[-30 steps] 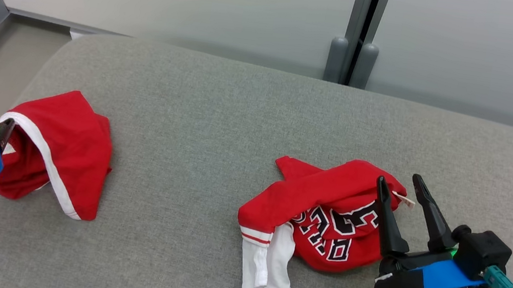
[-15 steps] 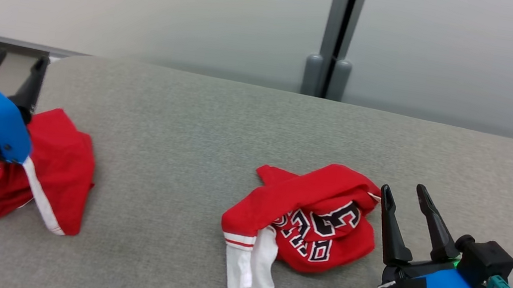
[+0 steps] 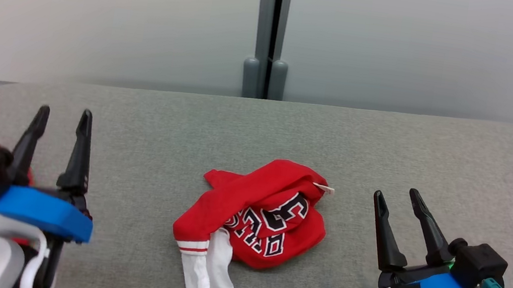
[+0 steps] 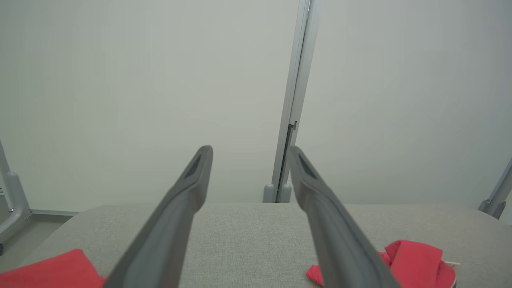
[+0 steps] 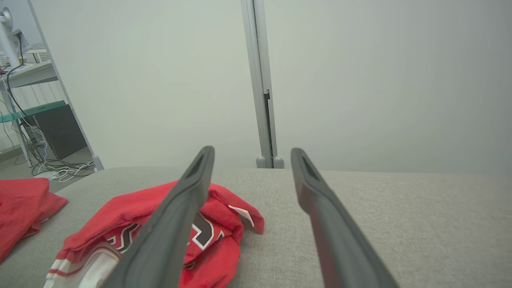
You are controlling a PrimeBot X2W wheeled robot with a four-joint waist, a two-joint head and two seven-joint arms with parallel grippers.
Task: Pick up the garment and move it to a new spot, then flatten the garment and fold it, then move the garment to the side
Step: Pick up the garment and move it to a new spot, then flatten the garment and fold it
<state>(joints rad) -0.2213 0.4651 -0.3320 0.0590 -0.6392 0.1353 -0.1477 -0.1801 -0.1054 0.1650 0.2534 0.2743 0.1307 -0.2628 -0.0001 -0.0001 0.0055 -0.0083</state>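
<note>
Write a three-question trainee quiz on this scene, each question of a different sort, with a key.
1. True or false: the right gripper is shut on the lettered red jersey.
2. Which gripper is nearest the second red garment? A. the left gripper. B. the right gripper. C. neither, it lies midway between them.
3. How many garments lie on the grey padded table?

Key: 1. False: it is open, beside the jersey and apart from it. 2. A. 3. Two.
</note>
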